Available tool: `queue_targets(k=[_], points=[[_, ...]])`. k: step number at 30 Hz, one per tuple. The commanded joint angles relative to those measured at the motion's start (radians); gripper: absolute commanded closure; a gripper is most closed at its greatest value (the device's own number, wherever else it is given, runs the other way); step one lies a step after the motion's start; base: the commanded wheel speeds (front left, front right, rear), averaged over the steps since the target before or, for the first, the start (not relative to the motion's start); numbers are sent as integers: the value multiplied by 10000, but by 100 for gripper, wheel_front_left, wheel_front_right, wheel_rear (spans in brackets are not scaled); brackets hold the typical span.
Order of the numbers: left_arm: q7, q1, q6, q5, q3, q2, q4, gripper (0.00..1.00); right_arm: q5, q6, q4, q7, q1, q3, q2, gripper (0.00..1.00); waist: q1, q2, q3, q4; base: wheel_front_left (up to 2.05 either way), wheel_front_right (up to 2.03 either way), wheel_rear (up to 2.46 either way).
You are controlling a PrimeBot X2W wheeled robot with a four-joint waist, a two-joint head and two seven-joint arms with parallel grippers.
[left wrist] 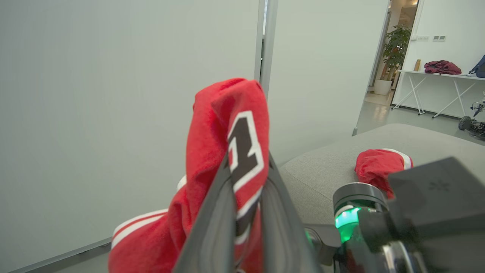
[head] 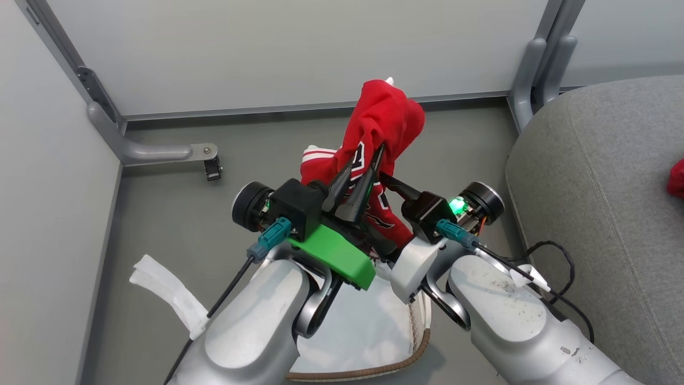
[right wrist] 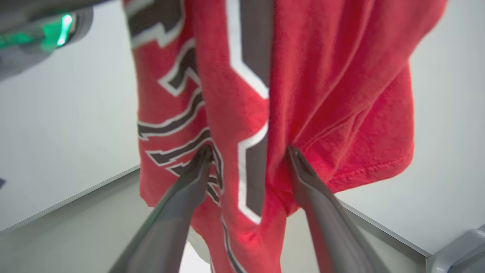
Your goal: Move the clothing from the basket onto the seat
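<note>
Jersey [head: 387,120]: red with black, white-edged letters, held up in the air over the basket [head: 368,371], well above its rim; its tail hangs down toward the white liner [head: 368,321].
Left gripper [head: 366,160]: jaws together, clamped on a bunched fold of the jersey near the lettering.
Right gripper [right wrist: 250,151]: jaws wide apart, fingers on either side of the hanging cloth with the tips against it, gripping nothing.
How it will handle: light, soft and limp, I judge. It will sag and swing, and it won't break. A single pinch could slip off a thin fold.
Where to hold: a thick bunched fold high up, as the left gripper has; a second hold lower on the hanging part would stop it trailing.
Seat [head: 598,187]: grey cushion just to the right, with a second red garment [head: 677,179] lying on it.
In the way: the right gripper and its arm sit between the jersey and the seat; the hanging tail could catch on the basket rim.
Around: a black cable [head: 561,256] beside the seat, a white strap [head: 165,289] on the floor at left, and a partition foot [head: 155,152] further back.
</note>
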Motion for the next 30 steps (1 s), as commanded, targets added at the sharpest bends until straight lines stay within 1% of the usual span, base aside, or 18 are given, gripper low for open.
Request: queue_targets(k=[1,3,4,5,6,8,12,17,18,19,20,25,30], points=[[-6,-169,29,-66,-65,15,-43,100,80,-14,31,-20,-105,-43,-37,0,0,0,1,12,0,0,0],[-6,-172,47,-128,-120,17,-81,100,100,-14,19,-20,-79,-103,-37,0,0,0,4,29,0,0,0],[-6,-186,66,-160,-156,17,-94,100,114,-14,6,-20,-62,-139,-37,19,0,0,8,41,0,0,0],[-6,-193,71,-181,-175,15,-105,100,149,-14,-13,-20,-44,-164,-37,34,0,0,10,50,0,0,0],[-6,-194,74,-196,-200,17,-108,100,181,-14,-23,-20,-22,-164,-35,60,0,0,10,60,0,0,0],[-6,-178,74,-187,-218,15,-78,100,225,-14,-67,-20,3,-169,-37,100,0,0,17,71,0,0,0],[-6,-159,83,-136,-130,17,70,100,281,-14,-200,-22,24,-203,-37,100,0,0,51,55,0,0,0],[-5,-62,209,131,36,26,282,100,327,-14,-340,-22,223,-283,-37,100,0,0,78,-44,0,0,0],[-3,-23,235,201,62,47,412,72,379,-14,-388,-22,304,-320,-37,100,0,0,87,-82,0,0,0],[-2,20,227,232,89,66,524,53,389,-14,-440,-22,347,-321,-34,100,0,0,98,-128,0,0,0],[-2,42,243,280,169,77,588,0,443,-14,-498,-22,408,-359,-38,100,0,0,109,-184,0,0,0],[-1,194,263,493,506,198,918,0,479,-14,-718,-21,709,-579,-35,100,0,0,217,-540,0,0,0],[0,363,224,848,841,293,995,0,628,-14,-906,-21,1021,-1002,-37,100,0,0,348,-1179,0,0,0]])
